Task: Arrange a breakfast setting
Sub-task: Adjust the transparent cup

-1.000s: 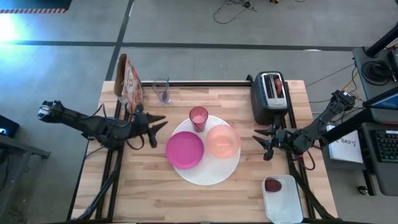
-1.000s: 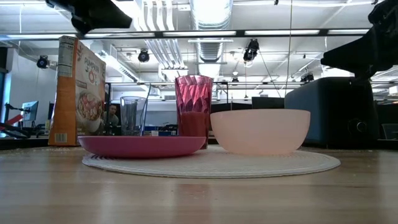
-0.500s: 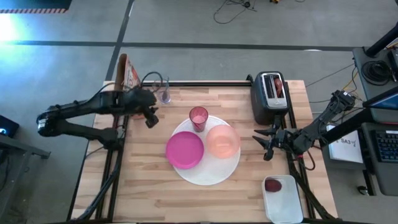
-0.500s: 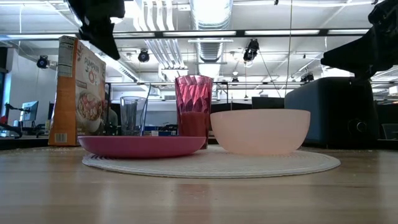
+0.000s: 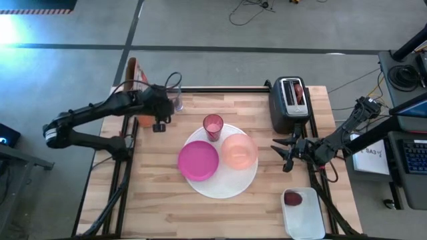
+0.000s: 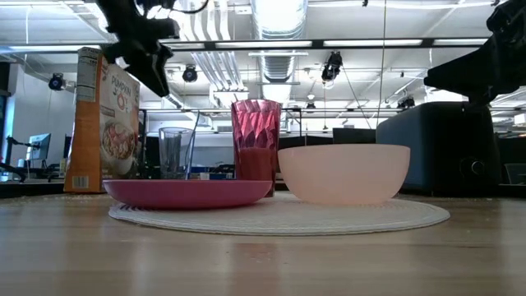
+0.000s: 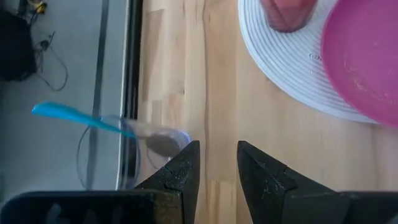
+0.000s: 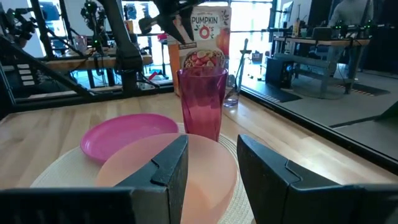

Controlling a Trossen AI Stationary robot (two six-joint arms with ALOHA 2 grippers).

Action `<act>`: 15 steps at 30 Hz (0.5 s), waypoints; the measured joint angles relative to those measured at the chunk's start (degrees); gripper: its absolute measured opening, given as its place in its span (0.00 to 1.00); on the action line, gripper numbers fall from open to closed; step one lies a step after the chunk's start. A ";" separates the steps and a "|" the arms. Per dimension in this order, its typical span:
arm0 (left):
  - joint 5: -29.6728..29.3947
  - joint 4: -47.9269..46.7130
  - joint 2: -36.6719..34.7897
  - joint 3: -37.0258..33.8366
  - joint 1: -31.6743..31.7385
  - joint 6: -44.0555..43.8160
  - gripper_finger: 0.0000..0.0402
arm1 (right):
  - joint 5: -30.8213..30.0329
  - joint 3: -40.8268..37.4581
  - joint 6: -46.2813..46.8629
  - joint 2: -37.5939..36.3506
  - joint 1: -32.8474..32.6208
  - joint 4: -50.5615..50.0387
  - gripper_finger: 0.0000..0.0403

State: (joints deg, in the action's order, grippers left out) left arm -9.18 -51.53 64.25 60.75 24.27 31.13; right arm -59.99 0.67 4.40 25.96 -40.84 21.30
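- In the overhead view the left gripper (image 5: 159, 125) sits in the upper left of the table, just beside the clear glass (image 5: 175, 99) and the cereal box (image 5: 138, 93); its wrist picture shows two dark fingers (image 7: 180, 177) with a narrow gap and nothing between them, so it is released.
- That same wrist picture shows the glass lying at the lower left of the frame with a blue-handled spoon (image 7: 74, 116) in it.
- The right gripper (image 5: 285, 157) hangs at the right edge of the table, below the toaster (image 5: 291, 104); its fingers (image 8: 169, 163) stand apart and empty.
- The big white placemat (image 5: 230, 185) lies at the middle of the table.
- On it, the magenta plate (image 5: 198, 161) is to the left, the pale pink bowl (image 5: 239, 151) to the right, and the pink tumbler (image 5: 213, 126) at its upper edge.
- A dark red fruit (image 5: 293, 198) rests in a white tray (image 5: 303, 218) at the lower right of the overhead frame.
- Something reddish shows in the toaster's slot; what it is cannot be told.
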 joint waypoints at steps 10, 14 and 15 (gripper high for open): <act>0.91 7.41 8.02 0.20 4.63 -0.49 0.23 | 0.02 0.00 0.00 0.00 0.00 0.00 0.32; -0.26 7.57 10.85 0.20 6.14 -0.84 0.23 | 0.02 -0.02 -0.01 0.00 0.00 0.00 0.32; -1.24 7.67 11.22 0.20 6.80 -1.38 0.23 | 0.02 -0.02 0.00 0.00 0.00 0.00 0.32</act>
State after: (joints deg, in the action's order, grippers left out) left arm -10.42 -43.86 75.47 60.95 31.06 29.74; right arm -59.96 0.64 4.40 25.96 -40.84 21.30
